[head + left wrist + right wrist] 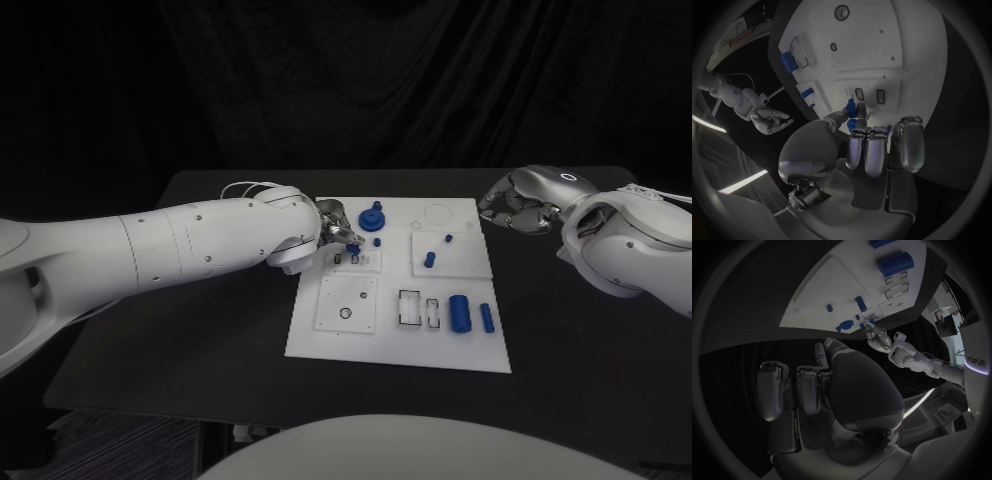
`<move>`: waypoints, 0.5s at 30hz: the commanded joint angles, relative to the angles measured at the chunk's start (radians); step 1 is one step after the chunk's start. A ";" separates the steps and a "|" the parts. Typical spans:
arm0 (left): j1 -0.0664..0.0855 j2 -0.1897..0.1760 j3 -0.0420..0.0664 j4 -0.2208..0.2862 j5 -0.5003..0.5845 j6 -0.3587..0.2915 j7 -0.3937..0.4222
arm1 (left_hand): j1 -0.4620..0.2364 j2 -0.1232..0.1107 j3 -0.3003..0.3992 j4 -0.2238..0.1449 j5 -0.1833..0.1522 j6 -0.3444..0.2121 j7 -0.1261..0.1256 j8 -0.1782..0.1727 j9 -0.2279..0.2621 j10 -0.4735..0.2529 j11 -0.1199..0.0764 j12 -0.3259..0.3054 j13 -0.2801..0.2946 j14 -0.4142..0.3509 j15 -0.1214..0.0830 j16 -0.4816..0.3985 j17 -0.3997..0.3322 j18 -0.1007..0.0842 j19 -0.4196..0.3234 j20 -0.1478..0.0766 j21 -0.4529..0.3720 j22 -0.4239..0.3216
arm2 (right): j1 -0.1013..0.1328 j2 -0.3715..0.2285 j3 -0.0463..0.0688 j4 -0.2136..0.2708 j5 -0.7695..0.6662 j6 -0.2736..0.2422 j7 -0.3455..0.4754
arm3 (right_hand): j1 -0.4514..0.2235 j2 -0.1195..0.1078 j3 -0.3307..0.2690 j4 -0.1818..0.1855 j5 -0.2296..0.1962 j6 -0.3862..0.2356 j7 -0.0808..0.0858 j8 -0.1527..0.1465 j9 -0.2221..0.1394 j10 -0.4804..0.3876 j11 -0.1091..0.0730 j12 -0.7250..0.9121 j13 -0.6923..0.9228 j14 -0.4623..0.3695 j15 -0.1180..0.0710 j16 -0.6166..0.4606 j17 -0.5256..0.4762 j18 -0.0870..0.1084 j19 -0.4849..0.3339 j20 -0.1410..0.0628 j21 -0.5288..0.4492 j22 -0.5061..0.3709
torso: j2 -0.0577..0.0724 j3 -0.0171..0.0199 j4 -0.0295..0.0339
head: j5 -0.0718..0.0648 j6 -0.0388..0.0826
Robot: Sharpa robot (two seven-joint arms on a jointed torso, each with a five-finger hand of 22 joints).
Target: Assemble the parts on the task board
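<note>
- Head view: left hand is pinching a small blue part just under its fingertips, over the task board.
- Left wrist view: part is sitting beyond the fingers, near two slots.
- Right wrist view: right hand is idling curled and empty, well apart.

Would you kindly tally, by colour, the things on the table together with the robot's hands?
Blue parts: 8
White task board: 1
Silver hands, left hand and right hand: 2
Total: 11
</note>
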 commanded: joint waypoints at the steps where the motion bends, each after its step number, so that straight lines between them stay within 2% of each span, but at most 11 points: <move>1: -0.003 -0.005 0.001 0.009 0.003 -0.045 0.037 | -0.016 -0.001 0.005 0.003 -0.018 0.000 0.007 -0.010 0.003 0.106 0.006 0.003 0.263 0.104 0.002 0.003 0.263 -0.006 -0.001 0.008 -0.005 -0.001 | -0.003 -0.001 0.001 0.002 -0.003 0.008 -0.020 | 0.013 0.000 0.007 0.002 0.007 0.003 0.002 -0.005 -0.001 0.062 0.005 -0.006 0.218 0.093 0.009 -0.003 0.221 0.004 0.052 0.006 -0.004 0.226 | 0.000 -0.0005 0.0011 | 0.000 0.000; 8: -0.012 -0.020 0.001 0.024 0.004 -0.052 0.044 | -0.024 -0.003 0.002 0.011 -0.033 -0.002 0.009 -0.017 0.006 0.106 0.008 0.003 0.263 0.104 0.004 0.003 0.263 -0.006 -0.001 0.009 -0.007 -0.001 | -0.003 -0.001 0.001 0.002 -0.003 0.009 -0.020 | 0.013 0.000 0.007 0.002 0.007 0.003 0.002 -0.005 -0.001 0.062 0.005 -0.006 0.218 0.093 0.009 -0.003 0.221 0.004 0.052 0.006 -0.004 0.226 | 0.000 -0.0007 -0.0021 | 0.005 0.000; 15: -0.022 -0.030 0.001 0.032 0.003 -0.063 0.049 | -0.025 -0.004 0.002 0.012 -0.034 -0.002 0.010 -0.019 0.006 0.106 0.008 0.003 0.263 0.104 0.005 0.003 0.263 -0.005 -0.002 0.010 -0.007 -0.002 | -0.003 -0.002 0.001 0.002 -0.003 0.009 -0.020 | 0.013 0.000 0.007 0.002 0.007 0.003 0.002 -0.005 -0.001 0.062 0.005 -0.006 0.218 0.093 0.009 -0.003 0.221 0.004 0.052 0.006 -0.004 0.226 | 0.000 0.0001 -0.0019 | 0.005 0.000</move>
